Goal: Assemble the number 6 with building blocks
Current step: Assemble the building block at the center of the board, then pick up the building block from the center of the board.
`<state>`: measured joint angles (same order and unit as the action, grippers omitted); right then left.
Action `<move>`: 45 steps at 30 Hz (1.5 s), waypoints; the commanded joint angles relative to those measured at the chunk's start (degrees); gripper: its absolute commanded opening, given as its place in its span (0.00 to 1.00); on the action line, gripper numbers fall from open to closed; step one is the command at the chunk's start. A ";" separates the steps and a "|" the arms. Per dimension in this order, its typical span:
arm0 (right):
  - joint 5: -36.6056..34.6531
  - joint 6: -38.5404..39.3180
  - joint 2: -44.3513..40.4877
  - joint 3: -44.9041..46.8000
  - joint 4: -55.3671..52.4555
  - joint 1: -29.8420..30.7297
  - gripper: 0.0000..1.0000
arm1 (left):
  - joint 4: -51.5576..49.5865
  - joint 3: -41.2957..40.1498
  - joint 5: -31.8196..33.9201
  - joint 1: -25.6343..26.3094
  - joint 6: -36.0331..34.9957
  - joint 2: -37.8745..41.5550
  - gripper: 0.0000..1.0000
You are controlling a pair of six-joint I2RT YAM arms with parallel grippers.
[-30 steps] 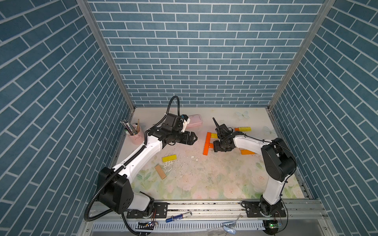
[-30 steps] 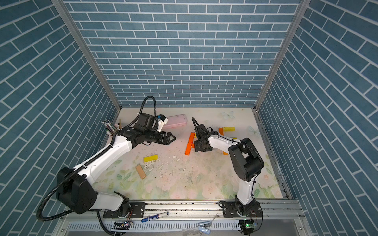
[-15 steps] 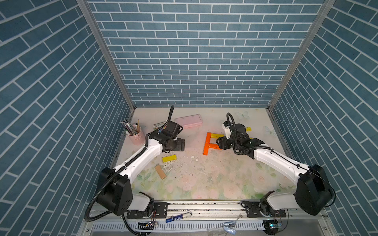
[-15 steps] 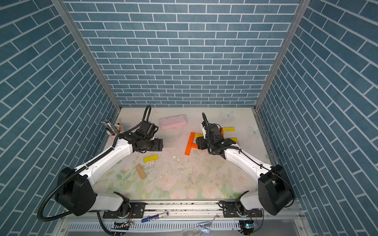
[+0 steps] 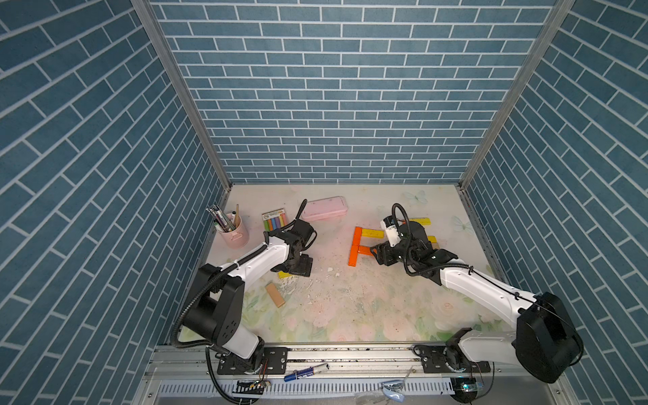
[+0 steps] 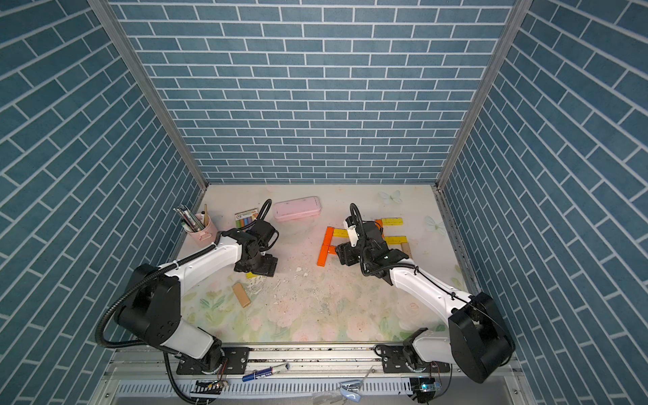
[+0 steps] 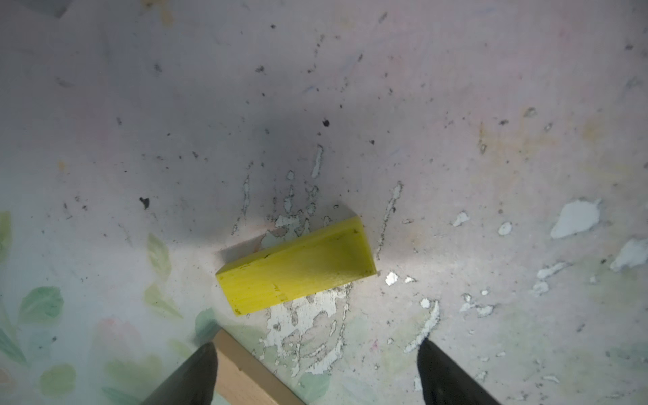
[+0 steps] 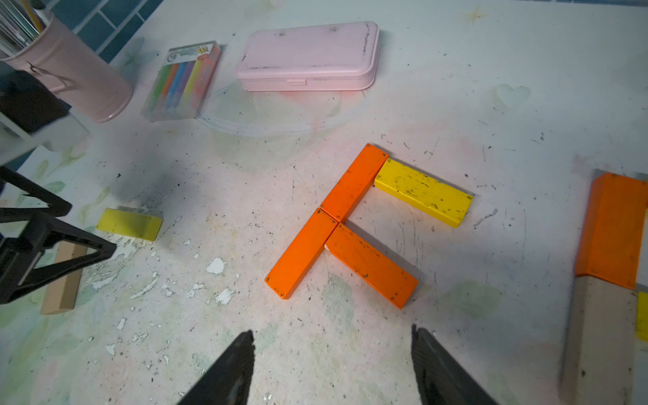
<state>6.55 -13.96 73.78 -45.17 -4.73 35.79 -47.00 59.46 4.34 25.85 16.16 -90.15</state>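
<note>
Two orange building blocks lie end to end in a line. A yellow block and a third orange block branch off that line to one side. My right gripper hovers open and empty just short of them, also seen in a top view. A loose yellow block lies flat at the left with a tan block beside it. My left gripper hangs open over these two, holding nothing, and partly hides the yellow one in both top views.
A pink case, a clear pack of chalk sticks and a pink cup of pencils stand along the back left. More blocks, orange, tan and yellow, lie right of the right gripper. White paint flakes litter the mat.
My left gripper has come forward from beside the pink case to above the loose yellow block. The right arm has stretched out low to the right, its gripper staying by the orange blocks.
</note>
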 commanded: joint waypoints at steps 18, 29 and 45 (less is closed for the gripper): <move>1.27 1.92 -4.47 3.29 4.03 0.16 0.73 | 3.45 0.54 -6.14 -3.64 -37.92 -2.96 0.84; 1.28 1.56 -5.84 3.86 4.12 0.16 0.73 | 9.56 -2.84 6.19 -3.63 -37.51 -7.30 0.65; -1.18 1.85 -8.98 4.90 3.23 0.16 0.73 | 7.45 -1.63 -3.74 -3.44 -30.47 -6.61 0.25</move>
<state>6.44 -13.45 66.30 -41.17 -1.39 35.79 -38.41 57.36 4.95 22.61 -16.93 -97.93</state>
